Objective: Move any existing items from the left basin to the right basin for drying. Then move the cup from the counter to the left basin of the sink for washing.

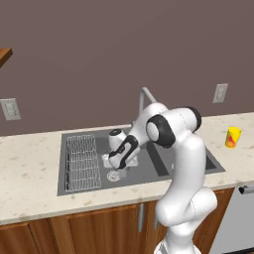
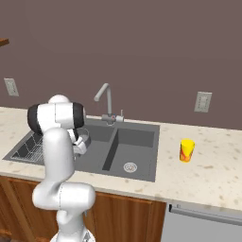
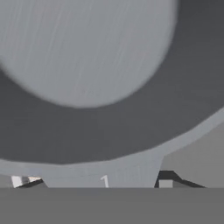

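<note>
Hand [image 1: 115, 167] low in left basin [image 1: 134, 171], over saucepan [image 3: 87, 65]; finger state unclear.

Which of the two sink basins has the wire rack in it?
The left basin, the wider one the arm reaches into: a silver wire rack lies at its far-left end. The narrower right basin holds only a drain.

Worktop [image 1: 30, 168]: beige speckled stone, matt. Sink [image 2: 142, 137]: dark grey, smooth, matt. Rack [image 1: 82, 161], left of frame: thin silver wire. Faucet [image 2: 106, 101]: steel, slight sheen. Pan [image 3: 87, 52], close up in hand view: grey brushed metal, fine streaks, dull shine, rim darker. Cup [image 2: 187, 150]: yellow with orange-red band, smooth, plastic-looking. Cabinets [image 1: 74, 228]: brown wood, grain visible, satin. Arm [image 1: 186, 163]: glossy white shell, dark joints. Wall [image 2: 142, 47]: flat matt brown.
</note>
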Controlling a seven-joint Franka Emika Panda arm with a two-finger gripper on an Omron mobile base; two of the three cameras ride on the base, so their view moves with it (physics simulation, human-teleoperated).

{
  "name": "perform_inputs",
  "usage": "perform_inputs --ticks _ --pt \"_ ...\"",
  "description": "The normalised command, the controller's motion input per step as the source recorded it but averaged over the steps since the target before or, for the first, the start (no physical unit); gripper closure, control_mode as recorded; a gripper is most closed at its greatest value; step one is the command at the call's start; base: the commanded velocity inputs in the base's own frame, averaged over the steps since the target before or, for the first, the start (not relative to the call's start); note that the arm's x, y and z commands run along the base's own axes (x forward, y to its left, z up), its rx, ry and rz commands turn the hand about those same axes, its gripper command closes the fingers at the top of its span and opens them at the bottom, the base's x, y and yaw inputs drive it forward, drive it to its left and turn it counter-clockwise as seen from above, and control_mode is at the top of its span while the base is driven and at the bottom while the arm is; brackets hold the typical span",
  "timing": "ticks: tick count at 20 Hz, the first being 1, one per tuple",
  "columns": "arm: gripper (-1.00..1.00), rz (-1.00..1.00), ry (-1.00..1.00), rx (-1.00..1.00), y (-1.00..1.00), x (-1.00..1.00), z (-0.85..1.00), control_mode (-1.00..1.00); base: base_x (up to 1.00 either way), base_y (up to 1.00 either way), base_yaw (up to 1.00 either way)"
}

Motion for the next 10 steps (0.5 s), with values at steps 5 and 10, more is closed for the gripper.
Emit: perform_inputs --ticks 5,10 --pt "1.00 0.00 -0.05 0.00 0.00 -0.34 0.99 -1.00 0.00 0.00 0.00" --pt "1.00 0.02 0.00 0.00 0.00 -0.47 1.00 -1.00 0.00 0.00 0.00"
